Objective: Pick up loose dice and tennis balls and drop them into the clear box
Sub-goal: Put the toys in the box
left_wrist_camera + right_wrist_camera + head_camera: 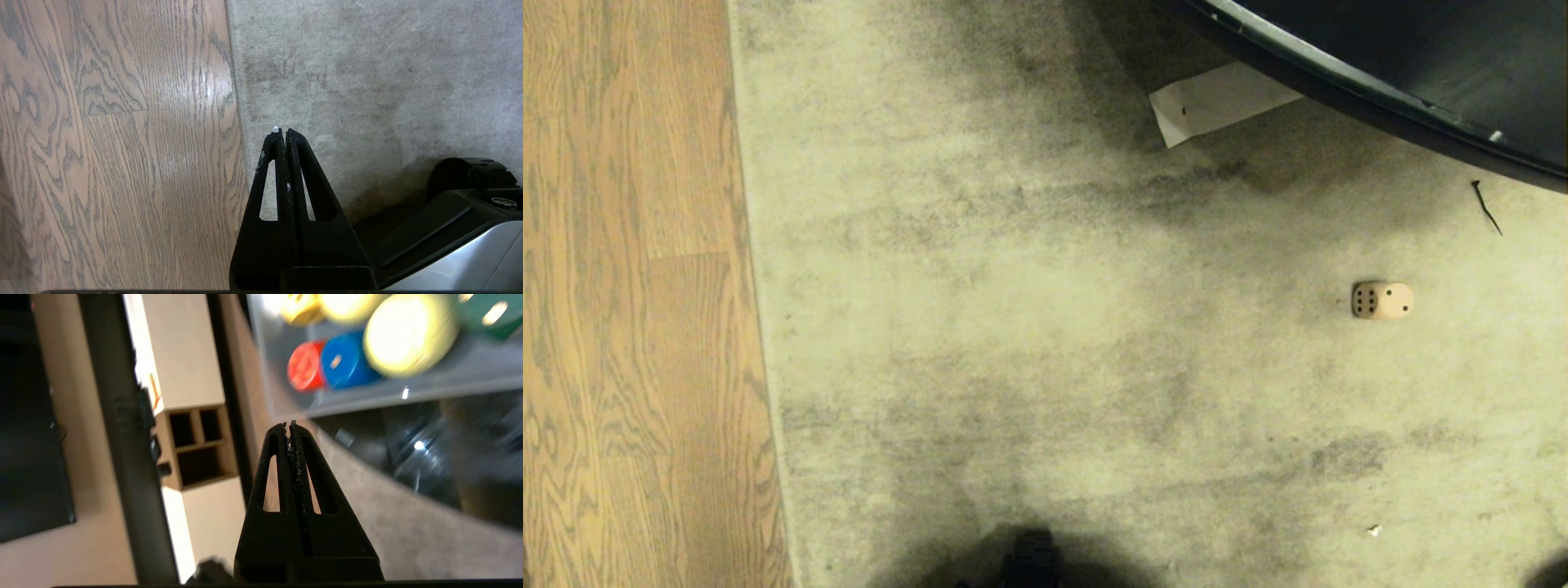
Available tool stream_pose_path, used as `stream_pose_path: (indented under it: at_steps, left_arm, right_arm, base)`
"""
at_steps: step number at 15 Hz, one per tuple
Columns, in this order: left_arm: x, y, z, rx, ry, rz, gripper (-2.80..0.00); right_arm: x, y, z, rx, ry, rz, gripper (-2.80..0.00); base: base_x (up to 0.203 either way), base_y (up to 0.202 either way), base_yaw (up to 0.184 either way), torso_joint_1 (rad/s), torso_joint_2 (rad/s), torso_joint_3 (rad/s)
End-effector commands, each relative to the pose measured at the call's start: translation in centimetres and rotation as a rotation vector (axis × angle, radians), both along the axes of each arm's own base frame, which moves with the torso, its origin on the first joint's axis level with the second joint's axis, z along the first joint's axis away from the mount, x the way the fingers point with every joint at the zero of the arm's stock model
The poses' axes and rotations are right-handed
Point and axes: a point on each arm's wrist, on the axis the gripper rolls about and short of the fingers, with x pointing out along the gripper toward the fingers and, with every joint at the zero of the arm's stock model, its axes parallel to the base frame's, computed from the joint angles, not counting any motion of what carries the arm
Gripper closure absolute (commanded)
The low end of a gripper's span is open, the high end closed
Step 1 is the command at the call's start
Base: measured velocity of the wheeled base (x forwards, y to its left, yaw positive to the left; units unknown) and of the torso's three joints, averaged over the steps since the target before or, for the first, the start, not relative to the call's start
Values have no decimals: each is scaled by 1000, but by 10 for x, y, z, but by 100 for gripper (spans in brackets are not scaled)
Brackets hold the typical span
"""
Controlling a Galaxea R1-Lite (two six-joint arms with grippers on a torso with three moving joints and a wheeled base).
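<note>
A cream die (1382, 300) with rounded corners lies alone on the grey carpet (1045, 327), its dark six-pip face turned sideways. In the right wrist view the clear box (367, 396) stands on a dark round table and holds a red die (305, 366), a blue die (345, 359), a green one and blurred yellow-green tennis balls (408, 335). The right gripper (289, 425) hangs near the box, fingers pressed together, empty. The left gripper (282, 131) is likewise closed on nothing, over the carpet's edge
</note>
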Motion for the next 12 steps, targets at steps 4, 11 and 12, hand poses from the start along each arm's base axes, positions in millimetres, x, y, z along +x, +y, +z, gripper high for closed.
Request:
stream_pose_path:
  at_steps: [4, 11, 12]
  left_arm:
    - [0, 0, -1, -1, 3, 0, 0]
    - [0, 0, -1, -1, 3, 0, 0]
    - [0, 0, -1, -1, 3, 0, 0]
  right_arm:
    - [-44, 14, -30, -28, 97, 68, 0]
    - [-51, 16, -93, -95, 273, 31, 0]
    - [-53, 16, -103, -104, 292, 24, 0]
  base:
    - [0, 0, 0, 0, 0, 0]
    - [0, 0, 0, 0, 0, 0]
    - [0, 0, 0, 0, 0, 0]
